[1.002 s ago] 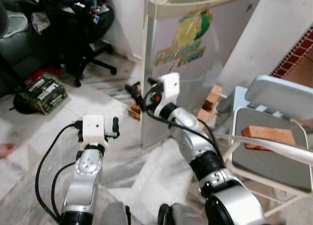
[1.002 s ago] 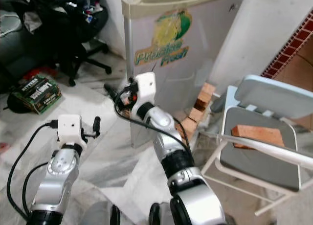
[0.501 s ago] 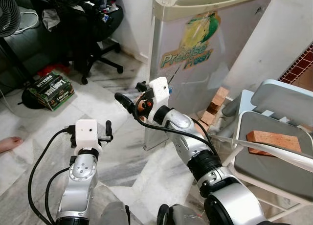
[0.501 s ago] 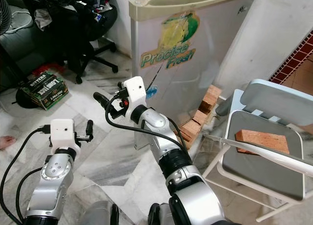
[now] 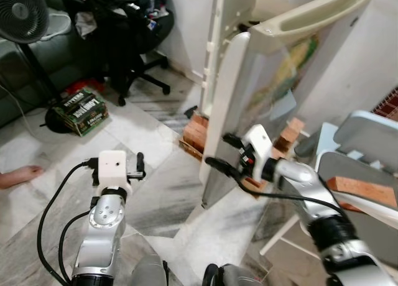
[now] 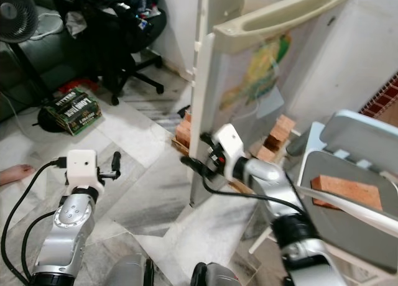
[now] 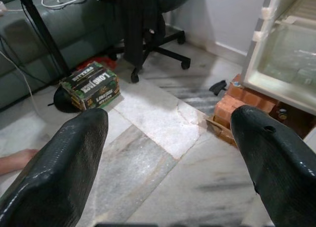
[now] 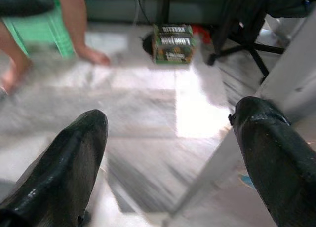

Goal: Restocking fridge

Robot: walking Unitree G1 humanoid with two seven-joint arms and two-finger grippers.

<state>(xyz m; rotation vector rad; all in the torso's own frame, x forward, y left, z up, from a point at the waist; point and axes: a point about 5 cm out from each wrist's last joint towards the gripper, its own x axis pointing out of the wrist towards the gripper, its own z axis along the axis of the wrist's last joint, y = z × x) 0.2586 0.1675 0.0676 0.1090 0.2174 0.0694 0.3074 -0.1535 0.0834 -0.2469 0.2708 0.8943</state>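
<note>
The fridge door (image 5: 249, 106) stands ajar. The right gripper (image 5: 219, 154) (fingers spread wide, holding nothing) sits at its lower edge. The left gripper (image 5: 138, 165), fingers wide, hovers above the marble floor (image 5: 155, 193).

The 2 head views look forward and down from above both arms, onto a marble floor (image 5: 155, 193), a fridge door (image 5: 249, 99) ahead and a folding chair (image 6: 348, 205) at the right. The left wrist view looks along its 2 fingers (image 7: 59, 168), low over the floor, toward a green carton (image 7: 91, 85) and an office chair (image 7: 148, 34), which the head views share. The right wrist view, blurred, sits close beside the door edge and faces the same carton.
</note>
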